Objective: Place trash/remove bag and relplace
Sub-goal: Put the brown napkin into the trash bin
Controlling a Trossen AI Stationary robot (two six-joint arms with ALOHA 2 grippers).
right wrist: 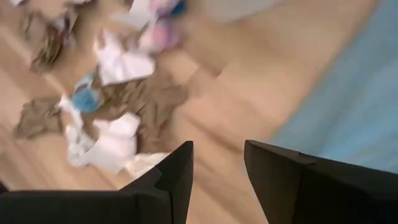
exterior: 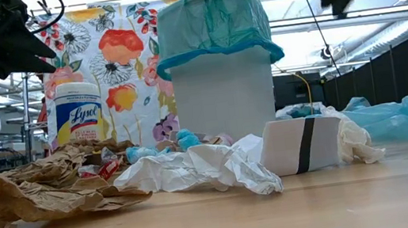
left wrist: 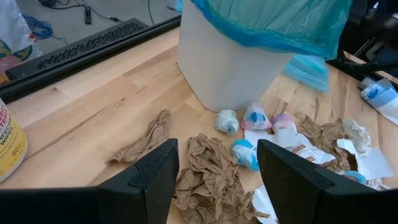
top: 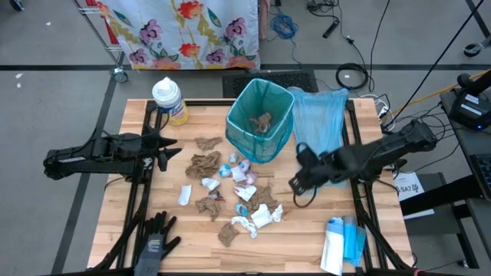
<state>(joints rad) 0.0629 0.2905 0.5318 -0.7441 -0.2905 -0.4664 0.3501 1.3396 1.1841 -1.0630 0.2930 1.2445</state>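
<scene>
Crumpled trash (top: 230, 195) lies scattered on the table's middle: brown paper wads (left wrist: 208, 177), white tissues (right wrist: 112, 140), blue and pink wrapper bits (left wrist: 255, 118). A white bin lined with a teal bag (top: 261, 119) stands beyond the scraps, one brown wad inside. My left gripper (top: 165, 149) hovers open at the table's left, above and left of the scraps. My right gripper (top: 295, 184) hovers open at the right of the pile, above the table. A spare light blue bag (top: 318, 123) lies flat to the right of the bin.
A Lysol wipes canister (top: 169, 100) stands at the far left corner. A black glove (top: 153, 241) lies at the near left edge. A white and blue packet (top: 341, 245) sits near the right near corner. Floral cloth (top: 184, 31) hangs beyond the table.
</scene>
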